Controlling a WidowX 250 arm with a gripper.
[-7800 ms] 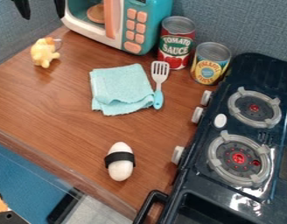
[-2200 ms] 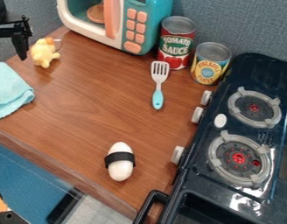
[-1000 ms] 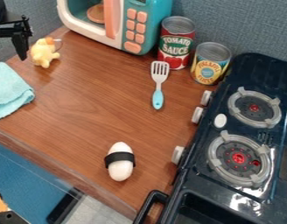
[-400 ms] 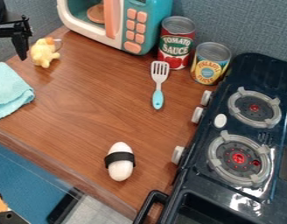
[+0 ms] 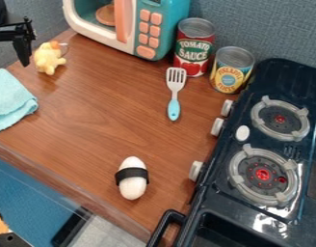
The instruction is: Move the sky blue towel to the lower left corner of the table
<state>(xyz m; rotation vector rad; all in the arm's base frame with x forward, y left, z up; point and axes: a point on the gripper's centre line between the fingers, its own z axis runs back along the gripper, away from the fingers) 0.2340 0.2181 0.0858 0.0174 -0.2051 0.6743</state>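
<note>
The sky blue towel (image 5: 11, 103) lies at the left of the table (image 5: 96, 120), a blunt corner pointing right; the view's edge crops it, leaving its long axis unclear. Farther back, the gripper (image 5: 22, 43) is partly cut off; whether spread or closed, I cannot tell.

Reads "TOMATO SAUCE" in pale capitals on the red-and-green cylindrical metal can (image 5: 194, 52). Reads "PINEAPPLE SLICES" on the yellow-and-blue cylindrical metal can (image 5: 230, 73), with central print too small to make out.
</note>
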